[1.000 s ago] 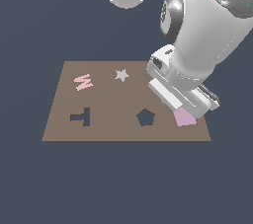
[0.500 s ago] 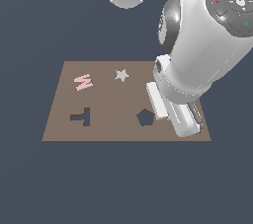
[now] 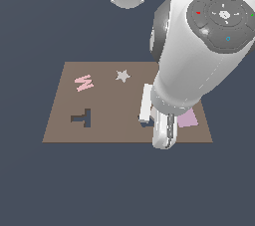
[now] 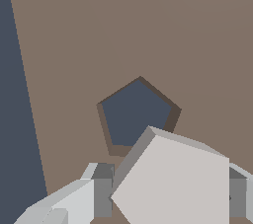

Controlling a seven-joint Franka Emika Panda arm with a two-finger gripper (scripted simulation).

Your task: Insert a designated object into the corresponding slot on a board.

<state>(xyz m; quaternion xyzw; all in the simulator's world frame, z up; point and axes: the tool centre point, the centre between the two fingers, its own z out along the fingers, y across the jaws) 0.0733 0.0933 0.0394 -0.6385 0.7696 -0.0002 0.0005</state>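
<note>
The gripper [image 4: 165, 198] is clamped on a pale pentagon block [image 4: 173, 183], carried just short of the slot [image 4: 134, 114] near the board [image 3: 114, 105]'s near edge (alignment step, I judge), so next comes centring, matching corners, lowering.

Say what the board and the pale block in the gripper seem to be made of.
The board: flat matte brown, no grain or shine, like painted wood or fibreboard; the render leaves it open. The pale block, held between the gripper fingers: uniform light grey, matte, crisp edges, like plastic; equally uncertain.
</note>
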